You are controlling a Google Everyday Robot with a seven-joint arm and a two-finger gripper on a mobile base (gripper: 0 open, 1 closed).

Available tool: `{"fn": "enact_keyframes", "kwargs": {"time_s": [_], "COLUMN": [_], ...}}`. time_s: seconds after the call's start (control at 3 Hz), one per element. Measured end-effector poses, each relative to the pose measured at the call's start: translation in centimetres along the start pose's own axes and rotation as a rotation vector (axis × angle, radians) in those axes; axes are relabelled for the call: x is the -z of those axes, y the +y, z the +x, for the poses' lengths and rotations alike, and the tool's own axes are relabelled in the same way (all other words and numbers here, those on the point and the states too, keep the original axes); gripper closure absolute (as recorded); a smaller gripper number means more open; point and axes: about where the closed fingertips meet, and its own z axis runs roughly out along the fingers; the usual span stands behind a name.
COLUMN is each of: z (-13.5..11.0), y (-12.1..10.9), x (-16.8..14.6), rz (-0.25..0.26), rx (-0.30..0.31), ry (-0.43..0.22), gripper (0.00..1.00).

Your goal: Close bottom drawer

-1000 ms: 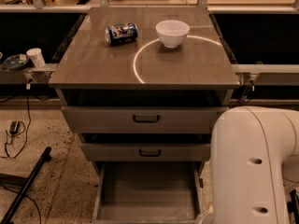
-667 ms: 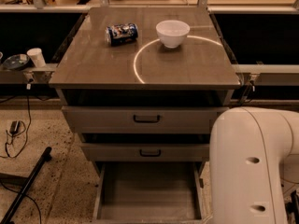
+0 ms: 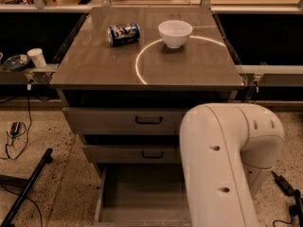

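Note:
The bottom drawer (image 3: 137,193) stands pulled out of the cabinet at the lower middle. I see its empty grey-brown tray from above; its front and handle lie past the lower edge. Above it the middle drawer front (image 3: 128,153) and the top drawer front (image 3: 113,120) sit nearly closed, each with a black bar handle. My white arm (image 3: 227,164) fills the lower right and covers the drawer's right side. My gripper is out of view, hidden behind or below the arm.
On the cabinet top (image 3: 189,65) lie a blue can (image 3: 123,33) on its side and a white bowl (image 3: 175,33). A white cup (image 3: 37,57) stands on a ledge at left. A black pole (image 3: 26,188) and cables (image 3: 14,129) lie on the floor at left.
My arm has moved left and now covers more of the bottom drawer's right side. The drawer itself has not visibly moved.

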Motion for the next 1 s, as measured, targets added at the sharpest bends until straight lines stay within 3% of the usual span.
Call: {"fn": "enact_keyframes", "kwargs": {"time_s": [0.33, 0.67, 1.0], "z": [0.43, 0.46, 0.34], "y": [-0.15, -0.12, -0.27], "x": [-1.00, -1.06, -1.02], "rz": [0.024, 0.023, -0.020], "rx": [-0.041, -0.042, -0.050], "ry": [0.047, 0.048, 0.019], "gripper": [0.00, 0.00, 0.00]}}
